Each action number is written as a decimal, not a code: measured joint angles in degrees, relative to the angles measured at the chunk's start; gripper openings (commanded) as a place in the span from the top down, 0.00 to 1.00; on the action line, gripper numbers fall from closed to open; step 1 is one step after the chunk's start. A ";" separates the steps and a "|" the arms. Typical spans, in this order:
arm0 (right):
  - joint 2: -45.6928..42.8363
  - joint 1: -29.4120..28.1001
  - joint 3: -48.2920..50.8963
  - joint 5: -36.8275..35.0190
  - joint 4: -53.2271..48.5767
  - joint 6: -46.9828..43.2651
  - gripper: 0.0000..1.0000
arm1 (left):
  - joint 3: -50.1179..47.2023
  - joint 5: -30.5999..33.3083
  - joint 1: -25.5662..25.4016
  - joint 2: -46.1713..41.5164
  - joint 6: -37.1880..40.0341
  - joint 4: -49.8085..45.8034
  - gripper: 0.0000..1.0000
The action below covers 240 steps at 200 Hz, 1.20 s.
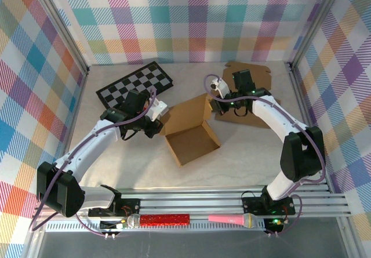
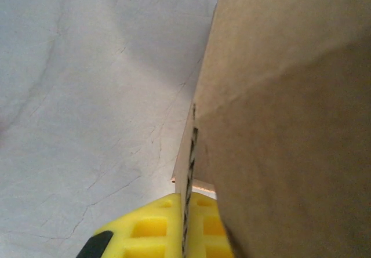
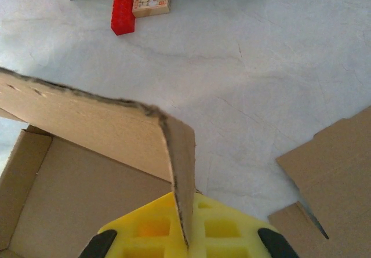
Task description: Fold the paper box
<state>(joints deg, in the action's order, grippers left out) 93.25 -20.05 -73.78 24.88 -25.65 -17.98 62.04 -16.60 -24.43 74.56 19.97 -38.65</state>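
- Paper box (image 1: 191, 136) sits open-topped at mid-table (image 1: 243, 153), between my two arms. It is partly formed: base flat, walls up, nothing tucked that I can see.
- Left claw (image 2: 186, 226): pinched shut on the left end flap of the back wall (image 2: 278, 124), with the cardboard edge running between the fingers.
- Right claw (image 3: 186, 229): closed onto the back wall (image 3: 104, 124) at its corner crease, the thin edge caught between the yellow pads (image 3: 223, 230).
- Step in hand, as I judge it: fold the back wall along its crease while the left side holds the box in place.
- To do it well:
  - left claw acts as anchor only, no pulling, or the base will skate across the table
  - swing the right claw in an arc about the crease line rather than pushing straight, so the wall bends where it is scored
  - the grip is near the corner, so watch for the wall twisting or tearing.
- Nearby: loose cardboard sheet (image 1: 255, 104) just beside the right arm; chessboard (image 1: 136, 85) behind the left; red block (image 3: 122, 21) and wooden block (image 3: 151, 4) well apart from the box.
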 measured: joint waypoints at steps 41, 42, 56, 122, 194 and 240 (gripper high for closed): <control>0.00 -1.88 0.02 -4.57 0.96 2.69 1.00 | 0.02 2.47 -0.02 0.59 -1.79 0.70 0.97; 0.00 -1.92 0.02 -4.68 1.01 2.75 1.00 | 0.02 2.67 0.00 0.61 -1.97 0.79 0.97; 0.00 -2.97 0.24 -7.04 2.12 4.50 1.00 | 0.02 4.83 0.00 0.94 -3.65 1.73 0.96; -4.07 -10.32 5.70 -22.05 8.11 18.67 1.00 | -1.55 14.25 0.00 4.24 -16.70 9.38 0.99; -4.13 -16.15 6.34 -35.98 15.37 29.53 1.00 | -2.97 18.91 0.68 10.67 -25.33 24.48 0.95; -0.94 -17.29 9.27 -40.61 23.69 31.34 1.00 | -3.41 19.50 1.25 14.82 -25.46 31.89 0.87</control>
<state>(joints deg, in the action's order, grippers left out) 92.31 -37.34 -64.51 -15.73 -1.96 13.37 58.63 2.90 -23.18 89.38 -5.50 -6.76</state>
